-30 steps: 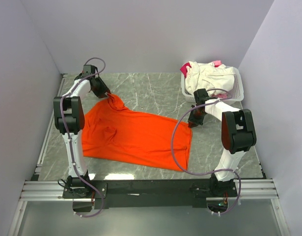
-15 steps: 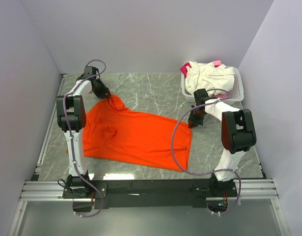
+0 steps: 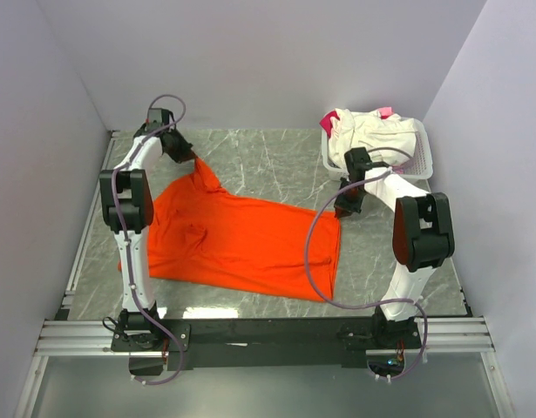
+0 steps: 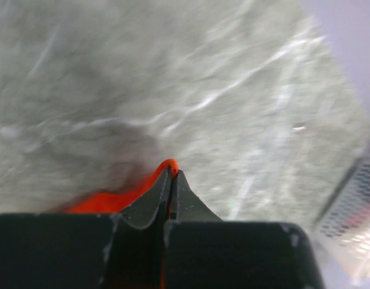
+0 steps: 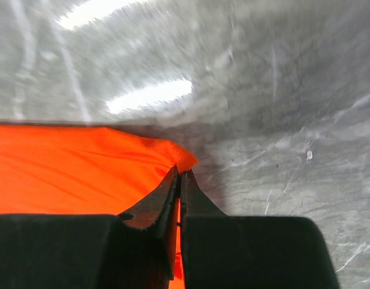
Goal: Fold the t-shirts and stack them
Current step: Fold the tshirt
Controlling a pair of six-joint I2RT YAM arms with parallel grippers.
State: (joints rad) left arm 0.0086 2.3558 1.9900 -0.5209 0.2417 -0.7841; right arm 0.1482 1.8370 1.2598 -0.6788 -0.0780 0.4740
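Observation:
A large orange t-shirt (image 3: 241, 239) lies spread across the middle of the marble table. My left gripper (image 3: 192, 159) is shut on its far-left corner, which is pulled up into a peak; orange cloth (image 4: 163, 170) shows pinched between the jaws (image 4: 171, 174). At the shirt's far-right corner my right gripper (image 3: 341, 210) is shut on the cloth (image 5: 82, 168), its tips (image 5: 180, 173) clamping the edge. A cream-white t-shirt (image 3: 363, 139) and a pink one (image 3: 327, 124) are heaped in the basket.
A white slatted basket (image 3: 422, 157) stands at the back right, close behind my right arm. Grey walls enclose the table on three sides. A metal rail (image 3: 250, 335) runs along the near edge by the arm bases.
My left gripper has shut on the shirt's far-left corner and drawn it a little toward the back. The right gripper has shifted slightly toward the back with its corner.

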